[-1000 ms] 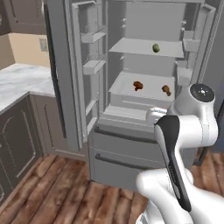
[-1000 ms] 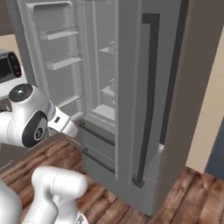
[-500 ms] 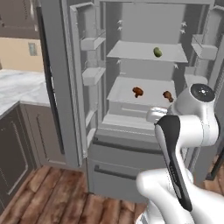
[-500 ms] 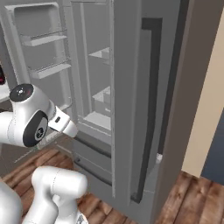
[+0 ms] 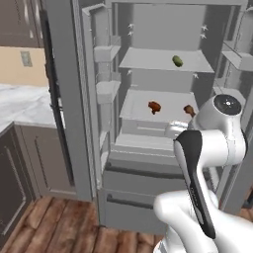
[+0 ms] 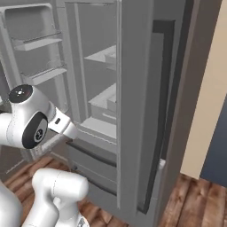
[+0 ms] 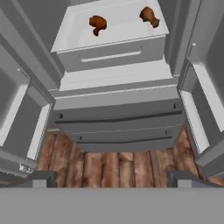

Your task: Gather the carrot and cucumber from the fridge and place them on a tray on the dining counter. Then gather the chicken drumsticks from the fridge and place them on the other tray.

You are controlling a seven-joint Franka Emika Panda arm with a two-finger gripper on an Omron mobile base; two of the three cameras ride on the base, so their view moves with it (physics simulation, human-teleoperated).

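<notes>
The pincer [image 7: 112, 177] is spread wide and holds nothing, pointing down at the wooden floor [image 7: 113, 164] before the open grey fridge [image 5: 163, 128]. Up ahead of it, on a white shelf [image 7: 114, 27], lie two brown chicken drumsticks, one to the left [image 7: 97, 23] and one to the right [image 7: 149, 15]. Higher, a small green cucumber [image 5: 177, 61] sits on the upper shelf [image 5: 163, 60].

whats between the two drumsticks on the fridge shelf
Nothing: in the hand view, bare white shelf separates the left drumstick from the right drumstick. The left base view shows the same gap.
</notes>
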